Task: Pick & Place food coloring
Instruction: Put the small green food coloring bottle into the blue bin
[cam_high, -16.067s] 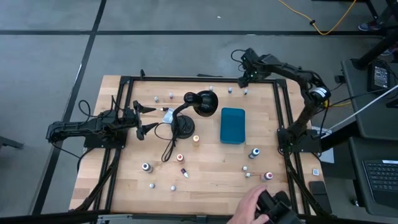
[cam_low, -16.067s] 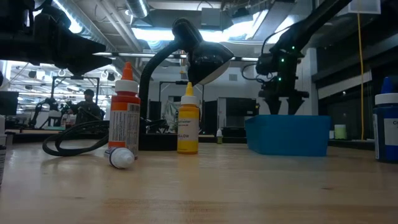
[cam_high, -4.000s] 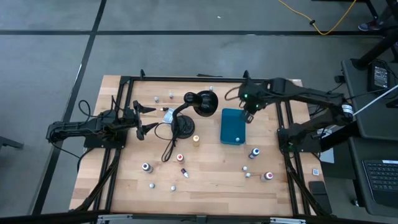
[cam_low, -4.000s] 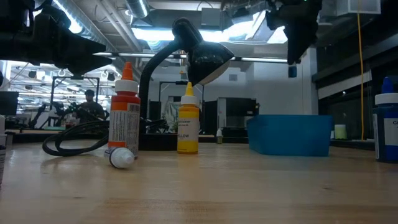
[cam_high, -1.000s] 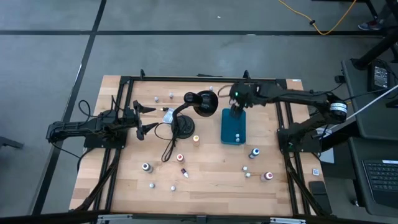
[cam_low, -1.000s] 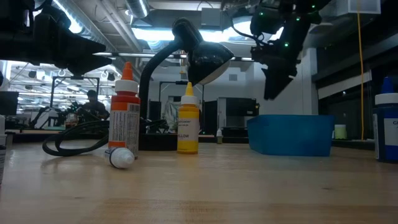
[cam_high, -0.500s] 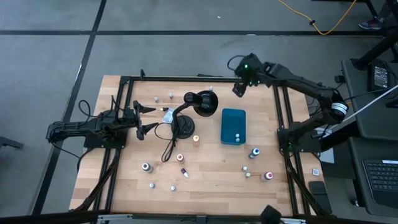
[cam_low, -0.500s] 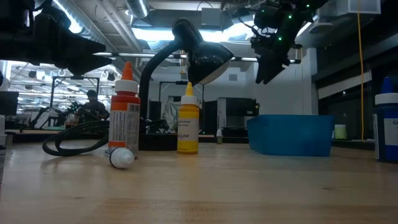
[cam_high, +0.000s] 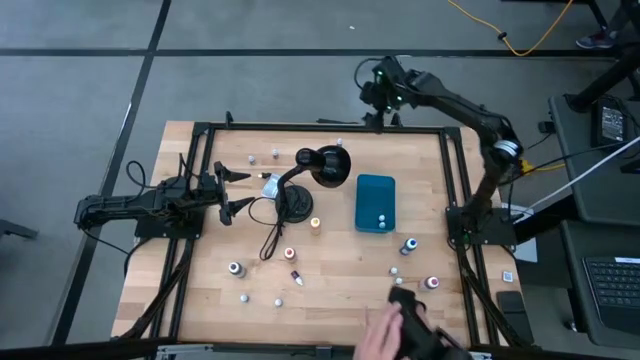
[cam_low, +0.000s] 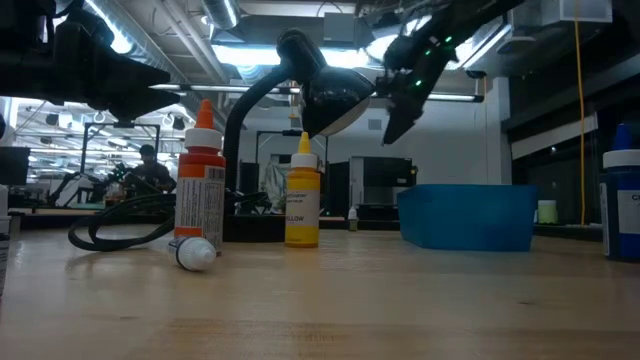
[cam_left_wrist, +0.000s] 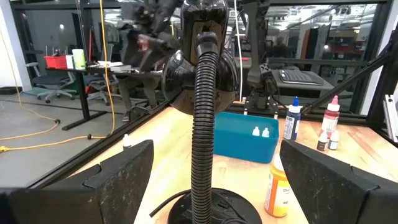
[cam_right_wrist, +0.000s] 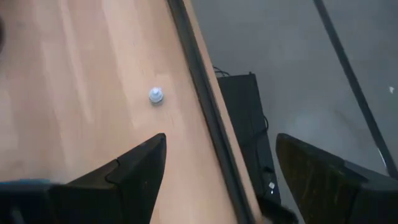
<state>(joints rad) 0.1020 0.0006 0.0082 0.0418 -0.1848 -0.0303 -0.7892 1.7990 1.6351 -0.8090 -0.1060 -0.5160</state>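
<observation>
**Table layout, seen from above**

A black gooseneck desk lamp (cam_high: 305, 180) stands at upper centre of the light wooden table (cam_high: 340, 290). Just right of it sits the teal rectangular plastic box (cam_high: 375, 200), with two tiny whitish dropper bottles (cam_high: 380, 220) inside. Other small bottles (cam_high: 290, 262) lie scattered across the lower half.

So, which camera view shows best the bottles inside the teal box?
The high view: it looks straight down into the teal box and shows two white-capped bottles on its floor. The left wrist view shows only their tops above the rim. The low view shows just the box wall.
</observation>
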